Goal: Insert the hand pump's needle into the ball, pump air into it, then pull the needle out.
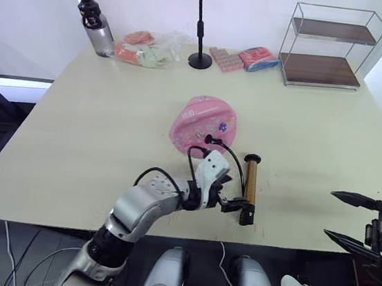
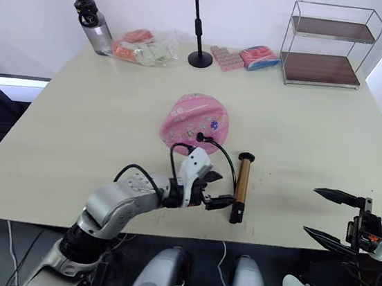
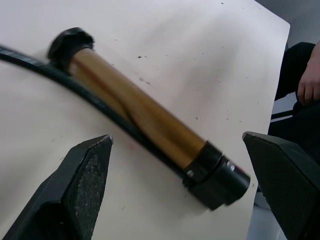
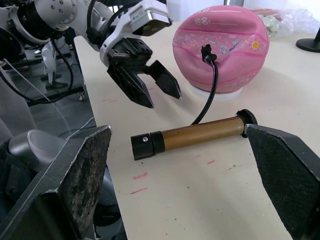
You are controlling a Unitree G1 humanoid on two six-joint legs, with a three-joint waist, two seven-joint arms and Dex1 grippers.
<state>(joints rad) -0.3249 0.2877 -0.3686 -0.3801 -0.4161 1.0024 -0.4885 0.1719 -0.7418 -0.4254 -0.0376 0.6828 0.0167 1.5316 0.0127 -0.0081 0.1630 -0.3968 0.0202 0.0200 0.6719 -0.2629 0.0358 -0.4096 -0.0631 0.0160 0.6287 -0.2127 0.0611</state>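
Ball: the ball [image 1: 204, 125] sits mid-table, pink and partly plump, still creased on its near face; resting on a pale ring base as seen from the right wrist view
Needle: the needle [image 4: 205, 52] fitting is seated in the ball's near side; the pin itself is hidden, so insertion looks done
Hose: the hose [image 1: 234, 157] loops from the fitting back to the pump's near cap
Pump: the hand pump [image 1: 249, 188] lies flat on the table, just right of the left gripper, near edge of the table; its handle end I cannot make out
Left claw: the left gripper [image 1: 229, 198] hangs wide open right beside the pump's near cap, fingers straddling the barrel in its wrist view; holding nothing
Right claw: the right gripper [image 1: 341, 216] is spread open off the table's near right edge, well apart from the pump; empty
Progress: first step appears complete; pumping looks at most partly done, judging by the creases; pulling the needle out is left
Next, I reckon: one claw steadies the barrel, the other works the handle
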